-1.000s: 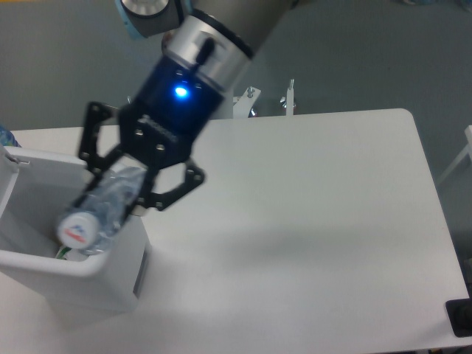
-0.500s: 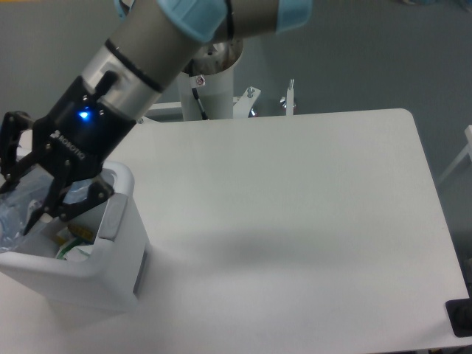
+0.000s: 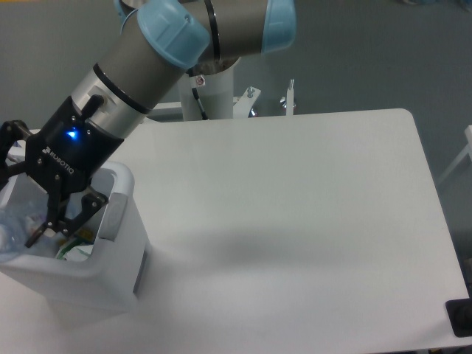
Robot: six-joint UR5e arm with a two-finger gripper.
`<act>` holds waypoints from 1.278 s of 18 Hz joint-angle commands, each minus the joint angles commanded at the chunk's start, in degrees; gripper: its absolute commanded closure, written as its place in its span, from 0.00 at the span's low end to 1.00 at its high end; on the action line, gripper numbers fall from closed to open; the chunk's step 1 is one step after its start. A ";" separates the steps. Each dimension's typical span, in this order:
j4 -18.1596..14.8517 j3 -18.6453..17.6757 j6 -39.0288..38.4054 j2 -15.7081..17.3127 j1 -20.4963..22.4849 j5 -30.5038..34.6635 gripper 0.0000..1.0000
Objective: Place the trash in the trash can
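Observation:
The white trash can (image 3: 103, 284) stands at the table's front left. My gripper (image 3: 21, 214) hangs in its opening, tilted down to the left, its left finger partly cut off by the frame edge. Its jaws are open above the clear plastic bottle (image 3: 10, 234), which sits low inside the can and looks blurred and bluish. The crumpled wrapper with a green edge (image 3: 71, 248) lies inside the can, just right of my right finger (image 3: 46, 228).
The white table (image 3: 295, 221) stretches to the right of the can. The arm's white base post (image 3: 214, 92) and metal brackets (image 3: 287, 99) stand behind the far edge. A dark object (image 3: 461, 317) sits at the front right corner.
My gripper carried the bottle from above the can's right rim leftwards and down into the can. In the last half second it sank only slightly further.

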 joint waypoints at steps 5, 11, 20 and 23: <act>0.00 0.00 0.09 0.00 2.98 0.53 0.00; 0.18 -0.70 1.93 -0.88 12.20 0.62 0.00; -0.09 -11.50 24.59 -1.41 21.44 20.45 0.00; -0.35 -13.35 28.99 -1.50 23.02 26.70 0.00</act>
